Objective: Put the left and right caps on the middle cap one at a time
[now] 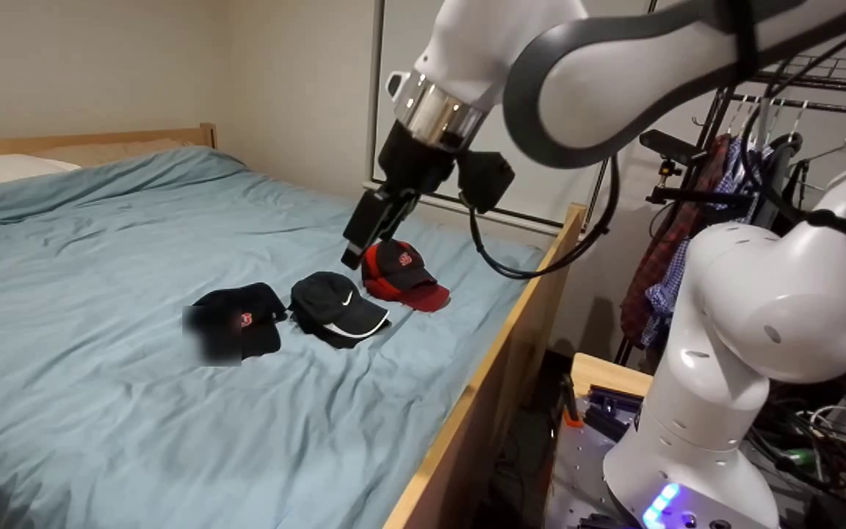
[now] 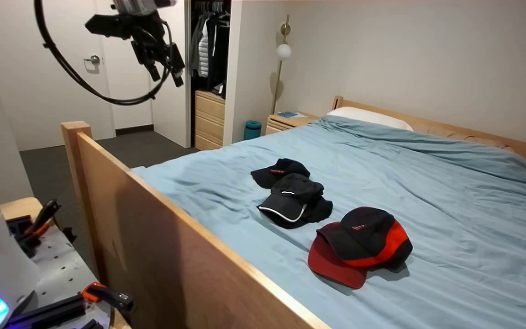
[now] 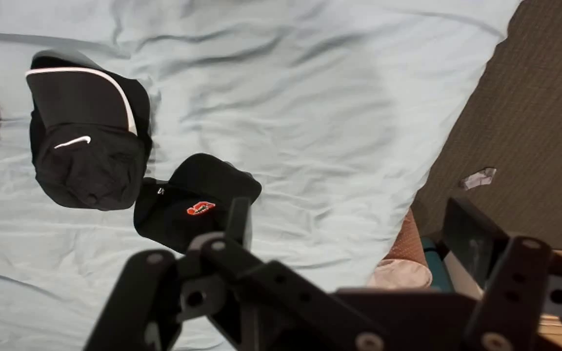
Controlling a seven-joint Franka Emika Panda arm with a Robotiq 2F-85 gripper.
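The black fingers (image 3: 471, 239) stand parted, empty; grasping the red-logoed black fabric cap (image 3: 188, 195) could drag the adjacent white-trimmed black cap (image 3: 90, 131).

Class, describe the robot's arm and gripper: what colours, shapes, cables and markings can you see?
The arm is white and rounded, with dark grey edging and a shiny silvery wrist band. The gripper is black, with two jointed fingers. Black cables hang in a loop; blue lights glow on the white base. No lettering is readable.
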